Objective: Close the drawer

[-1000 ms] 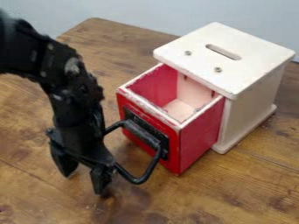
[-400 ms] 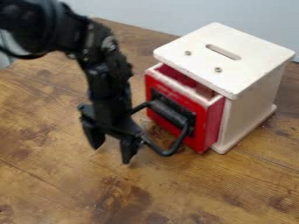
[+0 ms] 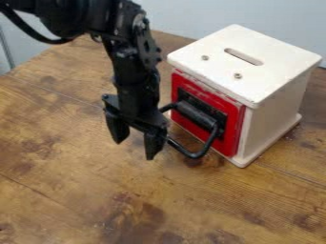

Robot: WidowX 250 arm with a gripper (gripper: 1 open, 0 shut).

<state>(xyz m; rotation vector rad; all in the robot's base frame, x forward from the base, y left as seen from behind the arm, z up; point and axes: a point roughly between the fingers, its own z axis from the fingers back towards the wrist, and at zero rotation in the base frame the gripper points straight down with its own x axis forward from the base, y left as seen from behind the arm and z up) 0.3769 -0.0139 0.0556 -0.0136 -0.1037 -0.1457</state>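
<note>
The red drawer (image 3: 204, 112) sits almost fully inside the pale wooden box (image 3: 246, 76), with only its red front, carrying a black handle plate, and a thin red edge showing at the box's open side. Its large black loop handle (image 3: 195, 133) juts out toward the black robot arm (image 3: 128, 57). The gripper (image 3: 135, 133) points down at the wooden table (image 3: 64, 191), its fingers (image 3: 152, 143) spread apart and pinching nothing, just beside the handle's outer end.

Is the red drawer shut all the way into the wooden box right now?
Nearly shut, not flush: the drawer has a narrow strip of red side showing outside the wooden box.
</note>
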